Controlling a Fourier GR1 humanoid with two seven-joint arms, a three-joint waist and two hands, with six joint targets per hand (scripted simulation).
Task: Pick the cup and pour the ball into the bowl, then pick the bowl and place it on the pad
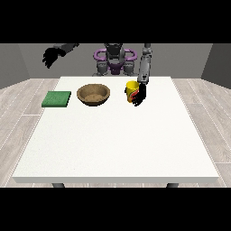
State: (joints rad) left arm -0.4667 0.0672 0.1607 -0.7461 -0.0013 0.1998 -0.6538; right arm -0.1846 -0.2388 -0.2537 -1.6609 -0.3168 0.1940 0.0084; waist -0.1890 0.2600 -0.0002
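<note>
From across the white table (117,144), I am watching the robot (114,57) standing at the far edge, its body small and partly cut by the table's rim. The hand at the view's right (140,95) is reaching down beside the yellow cup (131,90), its dark fingers wrapping the cup's right side and hiding much of that wall; the cup is standing upright on the table, and I am reading this as a grasp. A red mark is showing on the cup's side, but I cannot make out what it is, and the ball is not showing to me at all, so the cup's inside is staying unknown. The brown bowl (93,94) is sitting just left of the cup, apart from it, with the green pad (57,99) lying further left near the table's edge. The hand at the view's left (50,57) is hanging raised off the table's far corner, fingers drooping loosely, holding nothing.
</note>
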